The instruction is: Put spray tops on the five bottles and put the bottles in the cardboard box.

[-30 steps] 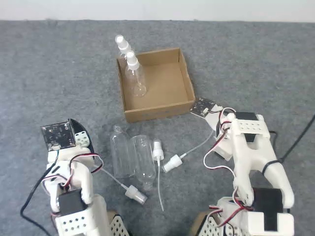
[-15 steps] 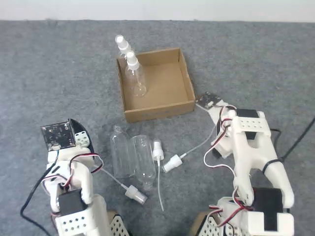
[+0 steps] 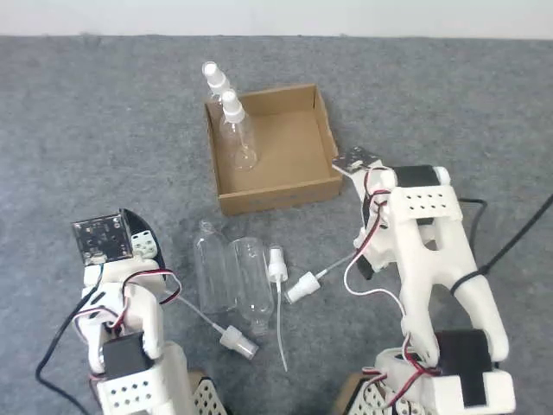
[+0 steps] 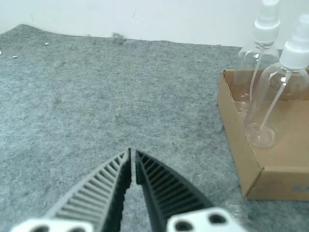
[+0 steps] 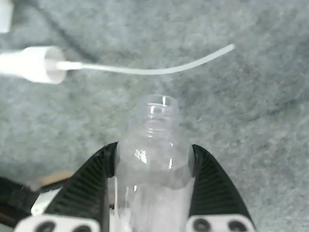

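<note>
My right gripper (image 5: 153,154) is shut on a clear bottle (image 5: 153,145) with an open neck, held just above the grey mat. Beyond its neck lies a white spray top (image 5: 34,65) with a curved tube. In the high view the right arm (image 3: 423,251) covers that bottle, beside the same spray top (image 3: 302,285). Two bare bottles (image 3: 232,277) lie side by side near two more spray tops (image 3: 276,264) (image 3: 238,340). The cardboard box (image 3: 324,143) holds two capped bottles (image 3: 235,130), also seen as capped bottles (image 4: 275,72) in the left wrist view. My left gripper (image 4: 133,153) is shut and empty, low over the mat.
The grey mat (image 3: 104,138) lies open left of the box and around the far right. The left arm (image 3: 125,311) sits at the near left corner. Thin tubes (image 3: 282,333) trail from the loose spray tops across the middle.
The right arm has swung left and forward, closer to the box corner and the loose spray tops. The left arm and all table objects but the gripped bottle are unmoved.
</note>
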`<move>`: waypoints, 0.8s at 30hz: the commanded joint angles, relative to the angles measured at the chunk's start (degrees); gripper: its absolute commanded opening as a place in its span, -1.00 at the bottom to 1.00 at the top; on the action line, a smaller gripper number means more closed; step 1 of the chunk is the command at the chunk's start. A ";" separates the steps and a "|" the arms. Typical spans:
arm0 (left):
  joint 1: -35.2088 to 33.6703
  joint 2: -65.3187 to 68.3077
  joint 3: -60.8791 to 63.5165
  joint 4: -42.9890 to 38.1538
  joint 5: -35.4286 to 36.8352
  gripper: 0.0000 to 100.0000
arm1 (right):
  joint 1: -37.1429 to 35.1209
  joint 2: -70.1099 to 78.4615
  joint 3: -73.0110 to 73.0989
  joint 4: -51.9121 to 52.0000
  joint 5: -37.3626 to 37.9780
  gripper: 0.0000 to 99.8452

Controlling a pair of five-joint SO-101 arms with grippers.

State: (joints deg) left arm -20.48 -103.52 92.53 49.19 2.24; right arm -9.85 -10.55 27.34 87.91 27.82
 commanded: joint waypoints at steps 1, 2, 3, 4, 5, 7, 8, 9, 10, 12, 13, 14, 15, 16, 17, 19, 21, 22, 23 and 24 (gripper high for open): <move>-0.18 -0.97 -0.04 -2.02 -0.26 -0.97 | -1.10 -1.98 -3.78 1.98 -0.79 -0.92; -0.18 -0.97 -0.04 -2.02 -0.26 -0.97 | -1.10 -3.03 -3.60 1.98 -1.23 -0.92; -0.18 -0.97 -0.04 -2.02 -0.26 -0.97 | -1.01 -4.35 -3.52 1.98 -2.20 -0.92; -0.18 -0.97 -0.04 -2.02 -0.26 -0.97 | -0.92 -5.93 -3.43 1.98 -3.69 -0.92; -0.18 -0.97 -0.04 -2.02 -0.26 -0.97 | -0.92 -7.69 -2.99 1.98 -5.01 -0.92; -0.09 -0.97 -0.04 -2.02 -0.26 -0.97 | -1.01 -11.65 -1.76 1.27 -6.86 -0.92; -0.09 -0.97 -0.04 -2.02 -0.26 -0.97 | -1.01 -13.58 -1.14 0.48 -7.47 -0.92; -0.09 -0.97 -0.04 -2.02 -0.26 -0.97 | -1.01 -15.43 -0.35 -0.48 -7.91 -0.92; -0.09 -0.97 -0.04 -2.02 -0.26 -0.97 | -0.84 -17.27 0.44 -1.36 -8.44 -0.92; -0.09 -0.97 -0.04 -2.02 -0.26 -0.97 | -0.66 -19.82 1.85 -3.03 -9.58 -0.92; -0.09 -0.97 -0.04 -2.02 -0.26 -0.97 | -0.66 -20.97 2.64 -3.74 -10.37 -0.92; -0.09 -0.97 -0.04 -2.02 -0.26 -0.97 | -0.84 -22.02 3.43 -4.53 -11.34 -0.92; -0.09 -0.97 -0.04 -2.02 -0.26 -0.97 | -0.92 -22.81 4.22 -5.41 -12.40 -0.92; -0.09 -0.97 -0.04 -2.02 -0.26 -0.97 | -0.92 -23.52 4.92 -6.46 -13.71 -0.92; -0.09 -0.97 -0.04 -2.02 -0.26 -0.97 | -0.75 -24.22 5.71 -7.78 -15.03 -0.92; -0.09 -0.97 -0.04 -2.02 -0.26 -0.97 | -0.57 -25.45 7.65 -10.95 -17.23 -0.92; -0.09 -0.97 -0.04 -2.02 -0.26 -0.97 | -0.57 -26.42 9.85 -14.20 -18.81 -0.92; -0.09 -0.97 -0.04 -2.02 -0.26 -0.97 | -0.57 -26.86 11.08 -15.87 -19.52 -0.92; -0.09 -0.97 -0.04 -2.02 -0.26 -0.97 | -0.57 -27.21 12.31 -17.54 -20.13 -0.92; -0.09 -0.97 -0.04 -2.02 -0.26 -0.97 | -0.48 -27.56 13.45 -18.86 -20.75 -0.92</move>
State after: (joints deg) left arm -20.48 -103.52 92.53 49.19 2.24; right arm -10.46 -34.73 39.65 73.49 9.27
